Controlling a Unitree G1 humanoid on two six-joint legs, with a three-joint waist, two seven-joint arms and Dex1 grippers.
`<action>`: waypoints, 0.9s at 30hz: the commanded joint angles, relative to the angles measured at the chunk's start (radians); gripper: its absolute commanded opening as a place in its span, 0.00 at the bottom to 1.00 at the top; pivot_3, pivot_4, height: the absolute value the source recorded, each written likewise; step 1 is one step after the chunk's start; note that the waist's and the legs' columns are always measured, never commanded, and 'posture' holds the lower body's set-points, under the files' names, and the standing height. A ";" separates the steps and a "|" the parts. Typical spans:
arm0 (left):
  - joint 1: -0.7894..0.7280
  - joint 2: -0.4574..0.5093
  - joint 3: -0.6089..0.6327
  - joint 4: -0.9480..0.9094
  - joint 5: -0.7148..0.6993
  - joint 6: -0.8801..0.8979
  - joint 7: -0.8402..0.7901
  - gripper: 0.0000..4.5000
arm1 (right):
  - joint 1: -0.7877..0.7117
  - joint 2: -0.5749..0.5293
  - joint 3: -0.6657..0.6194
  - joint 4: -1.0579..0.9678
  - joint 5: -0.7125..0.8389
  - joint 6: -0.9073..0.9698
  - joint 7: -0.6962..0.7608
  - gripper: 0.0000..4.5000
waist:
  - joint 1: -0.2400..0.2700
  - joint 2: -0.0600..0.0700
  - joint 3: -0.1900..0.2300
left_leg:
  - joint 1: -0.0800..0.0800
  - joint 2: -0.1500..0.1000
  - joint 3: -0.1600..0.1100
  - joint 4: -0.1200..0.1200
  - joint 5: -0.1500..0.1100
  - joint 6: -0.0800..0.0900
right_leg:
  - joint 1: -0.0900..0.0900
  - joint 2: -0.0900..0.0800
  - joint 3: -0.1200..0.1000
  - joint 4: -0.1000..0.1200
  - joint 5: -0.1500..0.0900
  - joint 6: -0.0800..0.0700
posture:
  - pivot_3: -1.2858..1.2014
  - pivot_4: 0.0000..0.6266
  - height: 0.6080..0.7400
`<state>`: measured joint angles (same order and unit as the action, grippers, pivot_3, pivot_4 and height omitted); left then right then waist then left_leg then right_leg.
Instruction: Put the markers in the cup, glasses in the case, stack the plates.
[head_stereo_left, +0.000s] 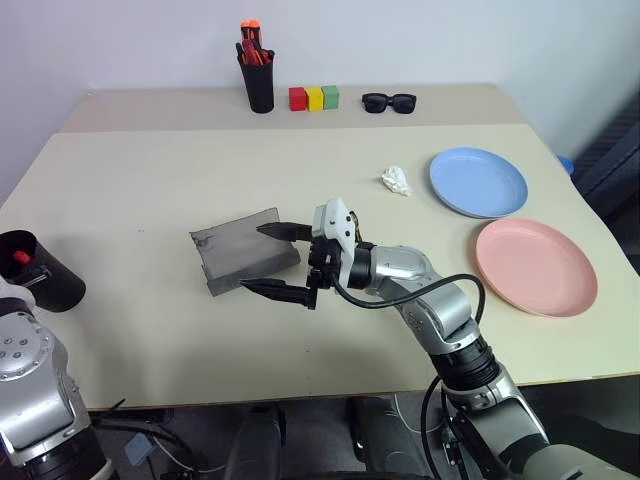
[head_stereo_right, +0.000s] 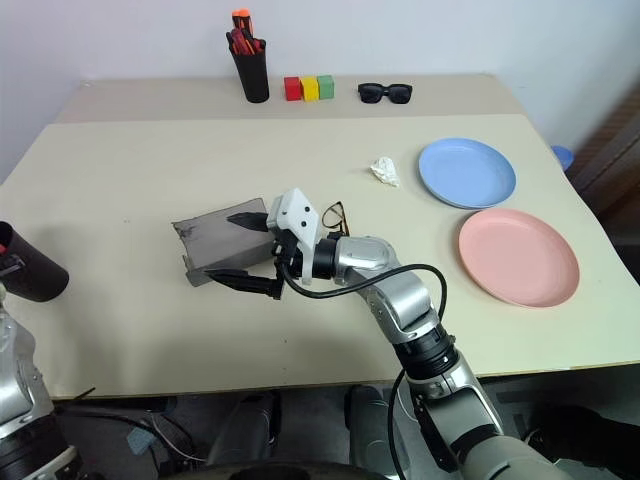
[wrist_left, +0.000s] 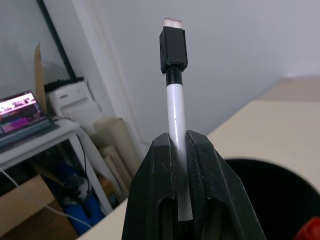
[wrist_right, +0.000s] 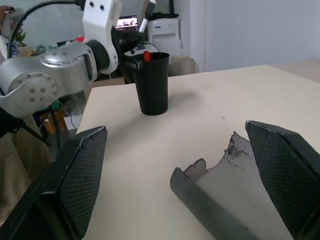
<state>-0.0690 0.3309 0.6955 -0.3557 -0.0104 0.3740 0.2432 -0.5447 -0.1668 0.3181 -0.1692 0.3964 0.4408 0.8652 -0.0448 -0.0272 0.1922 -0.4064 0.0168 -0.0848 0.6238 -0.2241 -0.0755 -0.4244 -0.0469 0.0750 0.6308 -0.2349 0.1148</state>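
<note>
In the head views, the right gripper (head_stereo_left: 283, 260) stands spread wide, straddling the grey case (head_stereo_left: 243, 248) at mid-table, likely to steady it. The glasses (head_stereo_right: 334, 213) lie just right of it. The plates (head_stereo_left: 478, 181) sit unstacked, far right.

The left wrist view shows the left gripper (wrist_left: 181, 150) clenched on the white marker (wrist_left: 176, 107) above the cup (wrist_left: 272, 192), presumably for dropping in.

The right wrist view shows the red marker (wrist_right: 146, 55) already inside the cup.

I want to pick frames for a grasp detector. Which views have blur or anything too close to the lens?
Left wrist view: the left gripper looms large, pinching the white marker in sharp focus; the room behind looks softer. Right wrist view: the right gripper fingers loom huge at both lower corners, yet the case and cup read clearly. Eye views: even light, soft shadows.
</note>
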 joint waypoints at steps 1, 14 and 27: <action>-0.009 0.006 -0.003 0.004 0.001 -0.036 0.000 0.01 | -0.019 0.022 0.000 -0.014 0.006 -0.026 0.000 1.00 | 0.000 0.000 0.000 | 0.000 0.000 0.000 0.000 0.000 0.000 | 0.000 0.000 0.000 0.000 0.000 0.000 | 0.52 0.24 1.00; -0.035 -0.020 0.004 0.010 -0.029 -0.062 0.020 0.47 | 0.005 0.014 0.000 -0.045 0.004 -0.021 -0.027 1.00 | 0.000 0.000 0.000 | 0.000 0.000 0.000 0.000 0.000 0.000 | 0.000 0.000 0.000 0.000 0.000 0.000 | 0.52 0.24 1.00; -0.180 0.188 -0.265 -0.146 -0.316 0.071 -0.402 0.77 | -0.007 -0.027 -0.019 -0.032 -0.041 -0.065 -0.031 1.00 | 0.002 -0.001 0.000 | -0.001 0.000 0.000 0.001 0.000 0.000 | 0.000 -0.001 0.000 -0.001 0.000 0.000 | 0.52 0.24 1.00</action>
<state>-0.2699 0.4883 0.5151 -0.4553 -0.2444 0.3596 -0.0352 -0.5369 -0.1803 0.3183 -0.1729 0.3682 0.4093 0.8378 -0.0423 -0.0278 0.1920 -0.4074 0.0165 -0.0840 0.6243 -0.2239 -0.0758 -0.4242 -0.0475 0.0751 0.6299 -0.2348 0.1149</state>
